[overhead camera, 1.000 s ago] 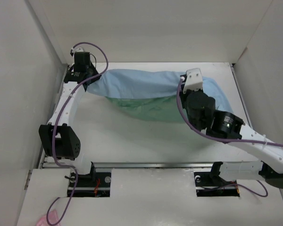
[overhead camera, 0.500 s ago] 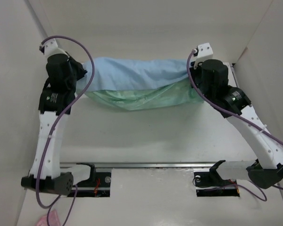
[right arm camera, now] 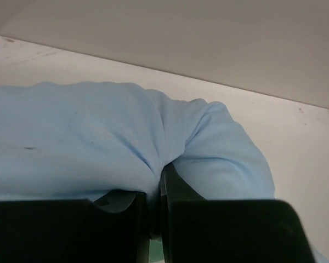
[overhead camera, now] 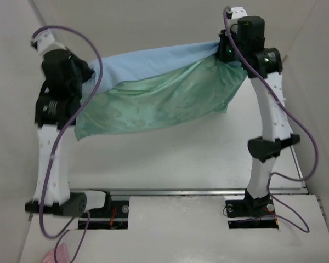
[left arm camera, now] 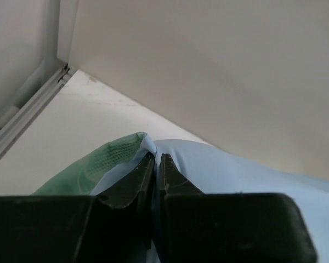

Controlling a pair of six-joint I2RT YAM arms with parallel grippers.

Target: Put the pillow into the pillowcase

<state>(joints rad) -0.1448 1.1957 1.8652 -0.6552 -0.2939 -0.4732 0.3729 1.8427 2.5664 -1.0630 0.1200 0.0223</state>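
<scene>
The pillowcase point(overhead camera: 153, 93) hangs in the air, stretched between both raised arms, pale blue along the top and teal-green satin hanging below. My left gripper point(overhead camera: 90, 74) is shut on its left top corner; the left wrist view shows the jaws point(left arm camera: 155, 159) pinching blue cloth, with green beside it point(left arm camera: 107, 159). My right gripper point(overhead camera: 225, 52) is shut on the right top corner; the right wrist view shows the jaws point(right arm camera: 156, 172) closed on bunched blue fabric point(right arm camera: 98, 131). The white pillow is out of view.
White walls enclose the table point(overhead camera: 170, 159) on the left, back and right. The arm bases point(overhead camera: 98, 205) stand at the near edge. A pink scrap point(overhead camera: 57, 255) lies at the bottom left, off the table.
The left arm has risen high, lifting the pillowcase higher. It now hangs spread out with the green face showing.
</scene>
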